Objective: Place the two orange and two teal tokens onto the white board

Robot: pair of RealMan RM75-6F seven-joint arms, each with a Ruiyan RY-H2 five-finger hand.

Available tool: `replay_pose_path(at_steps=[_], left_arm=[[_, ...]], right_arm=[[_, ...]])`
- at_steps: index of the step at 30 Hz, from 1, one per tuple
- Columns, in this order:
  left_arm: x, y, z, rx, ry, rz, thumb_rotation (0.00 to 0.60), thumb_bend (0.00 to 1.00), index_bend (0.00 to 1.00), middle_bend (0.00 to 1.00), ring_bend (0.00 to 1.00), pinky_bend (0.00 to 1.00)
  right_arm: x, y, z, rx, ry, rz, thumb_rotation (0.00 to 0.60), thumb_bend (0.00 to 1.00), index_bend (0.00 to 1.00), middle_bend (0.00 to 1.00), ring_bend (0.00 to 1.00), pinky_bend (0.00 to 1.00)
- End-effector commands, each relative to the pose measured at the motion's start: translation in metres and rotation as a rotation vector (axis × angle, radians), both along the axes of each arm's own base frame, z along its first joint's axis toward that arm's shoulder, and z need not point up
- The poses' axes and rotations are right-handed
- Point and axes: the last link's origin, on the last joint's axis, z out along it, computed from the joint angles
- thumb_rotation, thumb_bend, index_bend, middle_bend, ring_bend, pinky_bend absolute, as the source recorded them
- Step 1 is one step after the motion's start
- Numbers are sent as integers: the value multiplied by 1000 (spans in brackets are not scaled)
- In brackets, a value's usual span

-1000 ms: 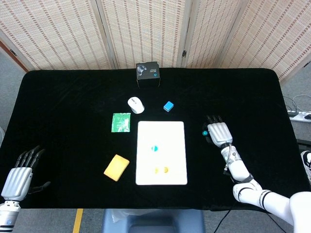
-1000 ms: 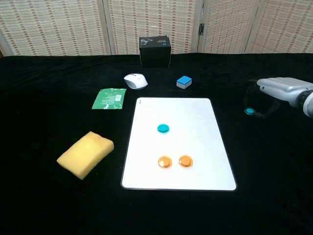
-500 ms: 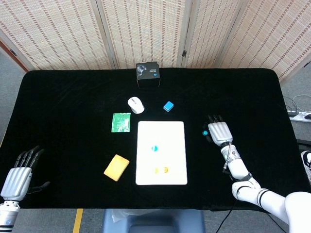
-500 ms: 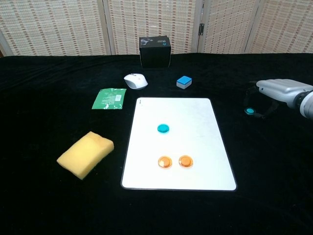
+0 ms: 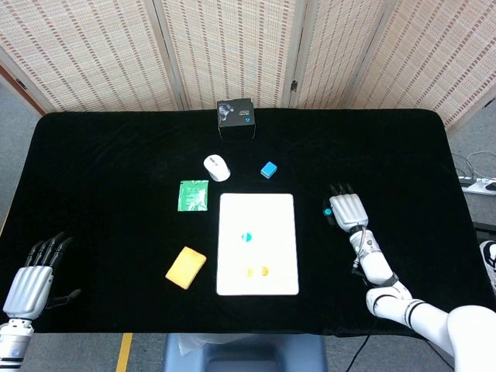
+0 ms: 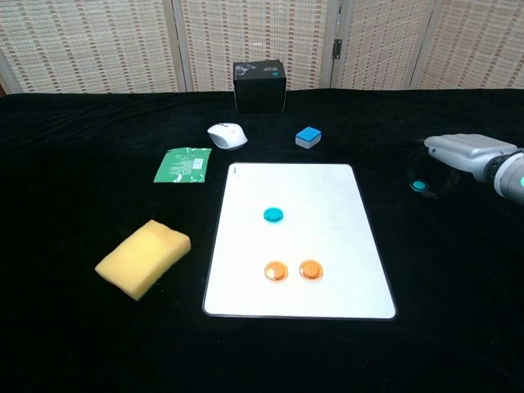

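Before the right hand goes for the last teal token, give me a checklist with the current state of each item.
1. Both orange tokens on the white board: ok.
2. One teal token on the board: ok.
3. Last teal token on the board: not ok; it lies on the black cloth to the board's right.
4. Right hand near that token: ok, right beside it.
5. Fingers around the token: cannot tell; contact is not visible in either view.
6. Left hand out of the way: ok, at the near left table edge, holding nothing.
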Motion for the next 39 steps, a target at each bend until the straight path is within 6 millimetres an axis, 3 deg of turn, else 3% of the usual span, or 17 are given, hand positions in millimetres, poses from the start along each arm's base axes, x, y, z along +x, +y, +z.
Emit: replay_pose_path(at_steps=[1,7,13,24,30,39], left_arm=[[0,0,0,0,0,1,600,175,12,0,2,0],[0,1,1,2,1,2,600,175,12,0,2,0],[3,2,1,4,0,-8,600,175,12,0,2,0],[4,1,2,5,0,-14,600,175,12,0,2,0],[1,0,0,1,-1,-3,600,175,12,0,2,0],[-2,0,-1,1,-7,1,600,175,12,0,2,0]], right_arm=[[0,-1,0,-4,-3,1,600,456,534,156,0,0],[10,3,10,-16,-37,53,600,456,536,159,0,0],[47,17,15,21,-87,170,600,455,536,161,0,0],[119,40,-39,180,-104,306,600,455,536,160,0,0],[135,45,-57,212,-95,332,600,456,536,157,0,0],[140,45,-62,208,-73,339,600,455,507,148,0,0]])
